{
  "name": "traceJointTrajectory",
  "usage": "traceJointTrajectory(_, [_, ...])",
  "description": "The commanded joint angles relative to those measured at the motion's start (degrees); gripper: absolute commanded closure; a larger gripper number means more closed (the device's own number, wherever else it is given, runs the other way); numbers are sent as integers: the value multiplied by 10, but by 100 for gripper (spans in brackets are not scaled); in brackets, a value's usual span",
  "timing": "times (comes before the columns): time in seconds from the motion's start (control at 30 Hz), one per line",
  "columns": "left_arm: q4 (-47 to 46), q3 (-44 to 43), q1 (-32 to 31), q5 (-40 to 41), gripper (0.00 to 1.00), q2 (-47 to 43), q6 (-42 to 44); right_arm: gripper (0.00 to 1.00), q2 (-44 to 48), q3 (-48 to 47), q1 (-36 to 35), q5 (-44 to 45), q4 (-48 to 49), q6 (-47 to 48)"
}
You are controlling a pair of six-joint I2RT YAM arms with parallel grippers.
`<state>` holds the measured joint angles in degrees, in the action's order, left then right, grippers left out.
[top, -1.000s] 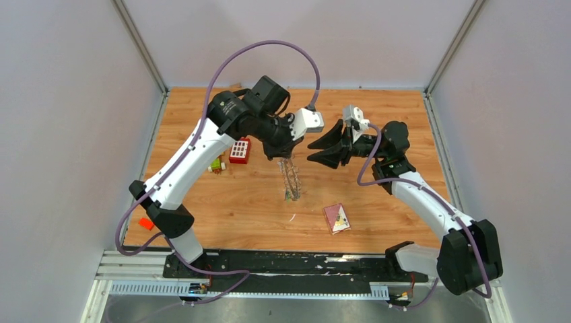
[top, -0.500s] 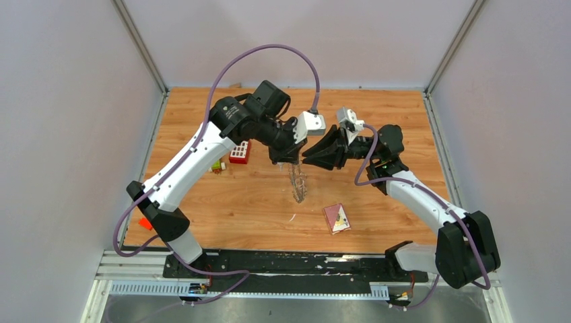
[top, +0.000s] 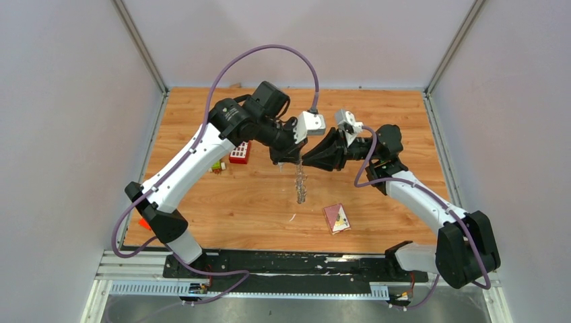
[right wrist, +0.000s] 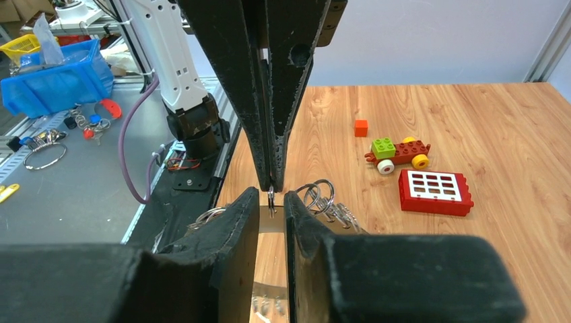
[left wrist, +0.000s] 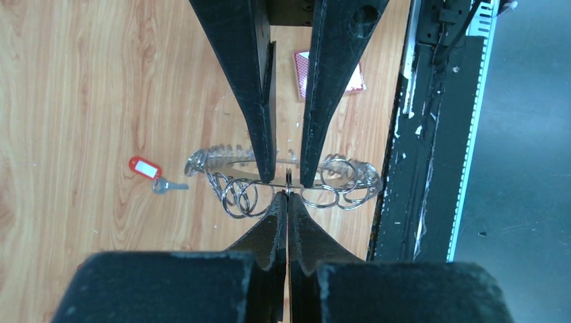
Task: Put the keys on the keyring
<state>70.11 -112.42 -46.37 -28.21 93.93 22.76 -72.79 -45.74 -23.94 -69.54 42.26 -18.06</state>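
Note:
The keyring (top: 300, 185), a grey ring fringed with small silvery split rings, hangs edge-on above the table. My left gripper (top: 288, 159) is shut on its top edge; the left wrist view shows my shut tips (left wrist: 287, 196) against the ring (left wrist: 333, 182). My right gripper (top: 306, 160) is open and faces the left one, its jaws either side of the held spot (right wrist: 271, 195). One key with a red tag (left wrist: 145, 167) lies on the wood beside the ring. The other keys are out of view.
A red block with white squares (top: 239, 151) and a small toy car (top: 217, 165) lie left of the grippers. A maroon card (top: 337, 219) lies near the front. An orange cube (top: 145, 222) sits at the left. The black rail (top: 296, 264) runs along the near edge.
My left gripper has carried the keyring a little to the right. My right gripper has moved left, and its open jaws now straddle the ring's top edge.

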Motion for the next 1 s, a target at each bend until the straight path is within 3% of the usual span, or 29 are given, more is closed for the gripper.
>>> traceJointTrajectory(0.0, [-33, -4, -1, -12, 100, -31, -13, 80, -6, -2, -8, -10, -10, 19])
traceJointTrajectory(0.27, [-36, 4, -1, -14, 100, -37, -13, 81, -12, -5, -12, -10, -23, 30])
traceJointTrajectory(0.63, [-46, 21, -1, -14, 100, -37, -16, 99, -7, -5, -16, 0, -14, 17])
traceJointTrajectory(0.83, [-51, 29, -1, -14, 100, -41, -10, 100, 1, -7, -15, -4, -30, 43])
traceJointTrajectory(0.97, [-49, 35, 0, -16, 78, -60, 11, 100, 18, -32, -8, -38, -110, 117])
